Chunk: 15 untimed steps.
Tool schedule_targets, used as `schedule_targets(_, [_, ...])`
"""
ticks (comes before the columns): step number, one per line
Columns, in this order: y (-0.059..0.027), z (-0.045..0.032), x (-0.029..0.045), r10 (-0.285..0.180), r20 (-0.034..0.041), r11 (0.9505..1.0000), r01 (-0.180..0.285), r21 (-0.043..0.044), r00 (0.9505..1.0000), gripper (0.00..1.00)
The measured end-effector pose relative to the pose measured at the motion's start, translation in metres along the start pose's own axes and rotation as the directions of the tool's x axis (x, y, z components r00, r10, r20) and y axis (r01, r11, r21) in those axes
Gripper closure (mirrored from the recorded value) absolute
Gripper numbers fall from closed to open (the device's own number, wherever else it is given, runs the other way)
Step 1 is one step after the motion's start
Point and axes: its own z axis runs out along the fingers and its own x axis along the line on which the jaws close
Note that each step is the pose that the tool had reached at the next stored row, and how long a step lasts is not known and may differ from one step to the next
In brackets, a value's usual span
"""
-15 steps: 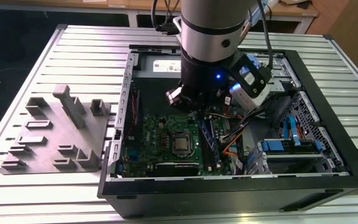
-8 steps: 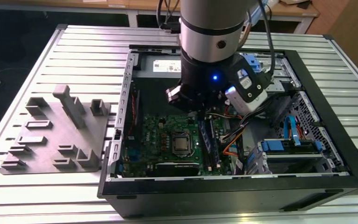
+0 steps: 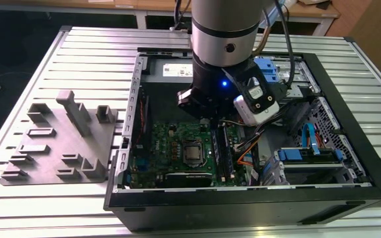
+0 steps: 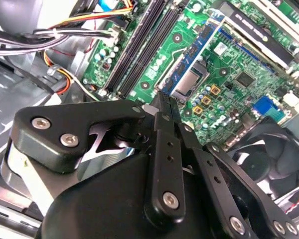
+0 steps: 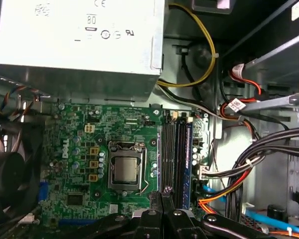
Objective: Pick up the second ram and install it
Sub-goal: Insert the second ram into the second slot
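Observation:
My gripper (image 4: pixel 164 101) is shut, its two thin black fingertips pressed together with a memory stick held between them. It hangs above the green motherboard (image 5: pixel 79 164), close to one end of the long black memory slots (image 5: pixel 175 154), seen in both wrist views. The slots (image 4: pixel 139 50) run side by side next to the silver processor socket (image 5: pixel 125 169). I can make out the second ram as a separate stick; it is the one in my gripper. In the exterior view the arm (image 3: pixel 223 59) stands over the open computer case (image 3: pixel 349 148) with the gripper visible below it.
A grey holder block (image 3: pixel 61 144) with upright tabs lies on the slatted table on the exterior view's left of the case. Bundled cables (image 5: pixel 239 164), a black fan (image 4: pixel 269 154) and the metal power supply box (image 5: pixel 74 35) crowd the motherboard's edges.

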Motion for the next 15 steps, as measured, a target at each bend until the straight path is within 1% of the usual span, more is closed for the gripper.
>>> schedule_targets(6, [0.0001,0.0003,-0.001,0.0,-0.0009,1.0,0.0,-0.0004,1.0,0.92])
schedule_targets(8, [-0.0001,0.0009,-0.003,0.001,-0.004,1.0,-0.001,0.0002,1.0,0.92])
schedule_targets(10, [-0.0002,0.0022,-0.004,0.006,-0.0071,1.0,-0.006,0.0027,1.0,0.92])
schedule_targets(11, [-0.0003,0.0039,-0.0049,0.012,-0.0101,0.9999,-0.012,0.0056,0.9999,0.92])
schedule_targets(15, [-0.0005,0.008,-0.0064,0.023,-0.017,0.9997,-0.023,0.0075,0.9996,0.92])
